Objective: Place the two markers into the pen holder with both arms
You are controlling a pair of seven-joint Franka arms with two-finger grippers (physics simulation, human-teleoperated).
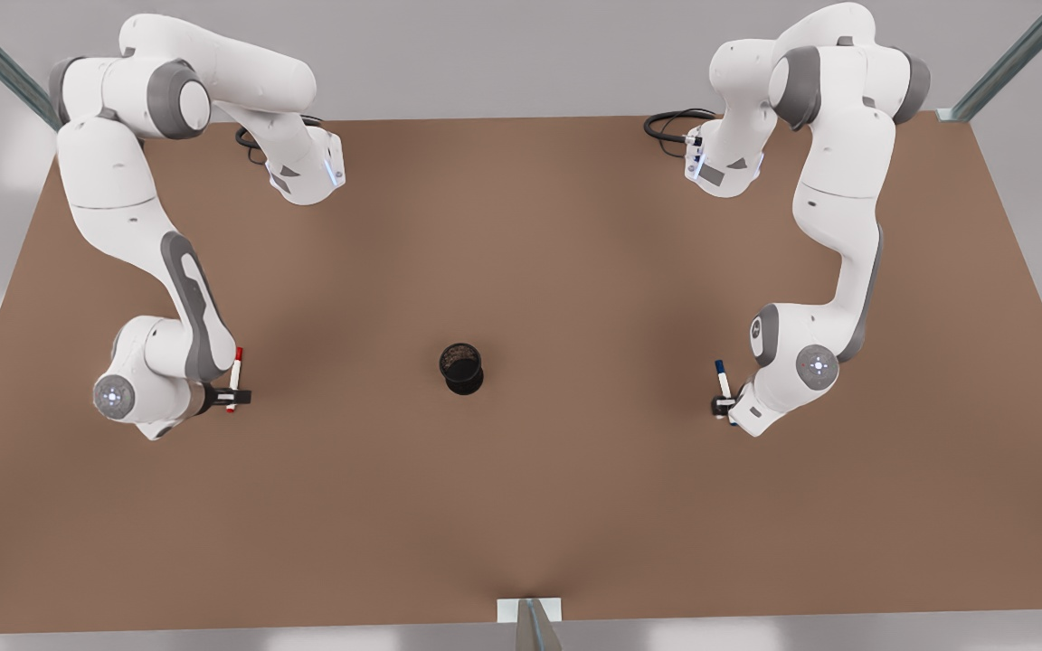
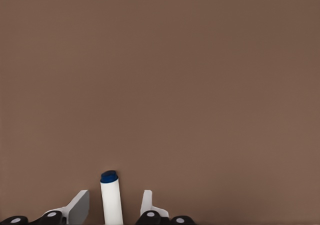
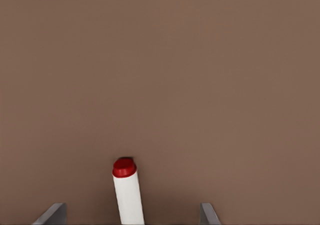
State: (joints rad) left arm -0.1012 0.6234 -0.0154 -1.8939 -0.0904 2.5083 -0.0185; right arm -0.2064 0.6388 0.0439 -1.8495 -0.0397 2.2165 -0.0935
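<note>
Item 1: table (image 1: 521, 506). Brown flat surface carrying 2 white arms, 2 markers and 1 cup.

Item 2: pen holder (image 1: 461, 368). Small black cylindrical cup with a dark inside, standing upright near the middle of the table, well apart from both markers and roughly midway between them.

Item 3: blue marker (image 1: 723, 381). White barrel with a dark blue cap, on the front view's right, the cap toward the far side of the table. In the left wrist view the blue marker (image 2: 111, 197) stands between 2 pale fingers (image 2: 79, 206), with a narrow gap visible on each side of the barrel.

Item 4: left gripper (image 1: 725, 403). Black, on the arm at the front view's right, placed around the blue marker's barrel. Fingers close in on the barrel but are apart from it in the left wrist view; jaws not clamped.

Item 5: red marker (image 1: 235, 380). White barrel with red cap and red tip, on the front view's left, the cap toward the far side. In the right wrist view the red marker (image 3: 127, 191) sits between 2 widely spread fingers (image 3: 52, 215).

Item 6: right gripper (image 1: 232, 395). Black, on the arm at the front view's left, straddling the red marker's barrel. Jaws wide apart, with clear space on both sides of the barrel.
</note>
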